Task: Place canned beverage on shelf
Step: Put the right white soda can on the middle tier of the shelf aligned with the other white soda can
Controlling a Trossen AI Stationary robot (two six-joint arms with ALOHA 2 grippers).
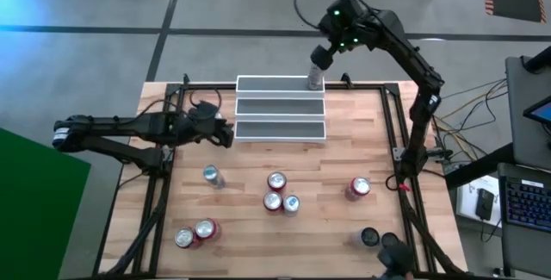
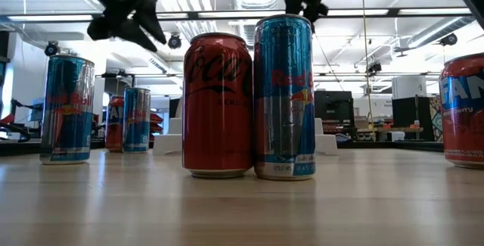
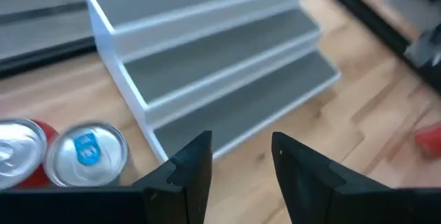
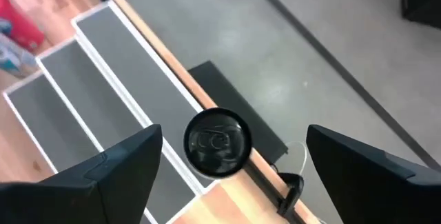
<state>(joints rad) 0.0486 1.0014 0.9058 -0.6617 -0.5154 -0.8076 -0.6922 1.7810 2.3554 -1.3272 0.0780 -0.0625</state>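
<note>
The shelf (image 1: 280, 108) is a white three-step rack with grey treads at the table's far middle; it also shows in the left wrist view (image 3: 207, 65). A can with a dark top (image 4: 217, 141) stands upright on the right end of the top tread (image 1: 315, 79). My right gripper (image 1: 318, 59) hovers above this can, open wide, its fingers (image 4: 117, 169) standing on either side of the can and apart from it. My left gripper (image 1: 219, 132) is open and empty (image 3: 241, 162), well above the table just left of the shelf.
Several cans stand on the table's near half: a blue one (image 1: 211, 175), a group of three (image 1: 277, 194), a red one (image 1: 357, 188), two at the near left (image 1: 195, 233), two dark ones (image 1: 368, 238). Black frame rails (image 1: 392, 133) run along the table's sides.
</note>
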